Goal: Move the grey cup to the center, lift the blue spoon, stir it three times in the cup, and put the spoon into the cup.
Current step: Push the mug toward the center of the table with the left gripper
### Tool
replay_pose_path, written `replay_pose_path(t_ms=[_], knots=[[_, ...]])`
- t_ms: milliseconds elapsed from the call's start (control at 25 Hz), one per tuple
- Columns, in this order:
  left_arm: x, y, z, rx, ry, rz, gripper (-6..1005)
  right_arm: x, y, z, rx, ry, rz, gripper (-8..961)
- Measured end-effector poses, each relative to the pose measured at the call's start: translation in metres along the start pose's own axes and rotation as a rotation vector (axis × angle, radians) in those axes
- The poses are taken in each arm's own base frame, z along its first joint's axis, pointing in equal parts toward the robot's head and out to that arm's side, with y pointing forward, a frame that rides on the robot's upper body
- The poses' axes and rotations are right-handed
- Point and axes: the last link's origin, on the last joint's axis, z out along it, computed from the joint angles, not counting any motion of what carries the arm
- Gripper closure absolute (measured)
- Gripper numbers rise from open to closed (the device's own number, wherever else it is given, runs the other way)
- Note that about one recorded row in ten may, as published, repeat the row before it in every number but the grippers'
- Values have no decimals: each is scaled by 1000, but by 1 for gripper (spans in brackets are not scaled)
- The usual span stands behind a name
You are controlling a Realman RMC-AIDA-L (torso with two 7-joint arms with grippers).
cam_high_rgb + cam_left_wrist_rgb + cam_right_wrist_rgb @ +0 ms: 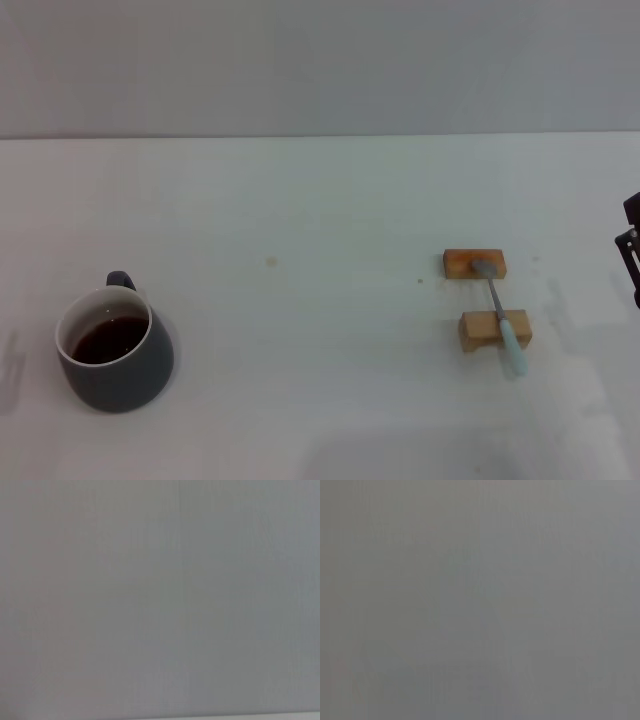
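light: bright, even | shadows: soft | wrist views: featureless grey

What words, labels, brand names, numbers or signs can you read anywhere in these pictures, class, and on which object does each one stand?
None: no readable text in any view.
Grey cup: plain, no print.
Blue spoon: no marking.
Two wooden blocks: bare wood.
White table: unmarked.
Both wrist views show only blank grey.

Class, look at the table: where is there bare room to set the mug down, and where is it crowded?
The widest bare patch lies mid-table, between the grey cup and the two wooden blocks bearing the blue spoon. The far strip by the wall is bare too. It is tightest at the right, where the right pincer enters.
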Motion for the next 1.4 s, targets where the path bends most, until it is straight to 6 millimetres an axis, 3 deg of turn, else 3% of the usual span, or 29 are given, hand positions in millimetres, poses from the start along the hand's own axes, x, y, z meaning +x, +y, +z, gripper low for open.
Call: replay_pose_path(t_ms=[80,360,560,640,840,1400], knots=[[-1,2,5,-8,-9,0,270,0,0,0,-2,-2,1,163],[-5,5,14,-25,-43,6,503,0,0,-2,2,0,2,163],[-8,7,16,-30,-62,9,713,-1,-1,-4,7,0,1,163],[-9,8,18,-37,-69,10,913,-1,-1,-4,7,-1,1,163],[-9,13,22,-69,-76,16,1001,-1,-1,-4,7,-2,-1,164],[-12,32,37,-186,-101,44,988,-2,-2,-3,6,-6,-6,164]])
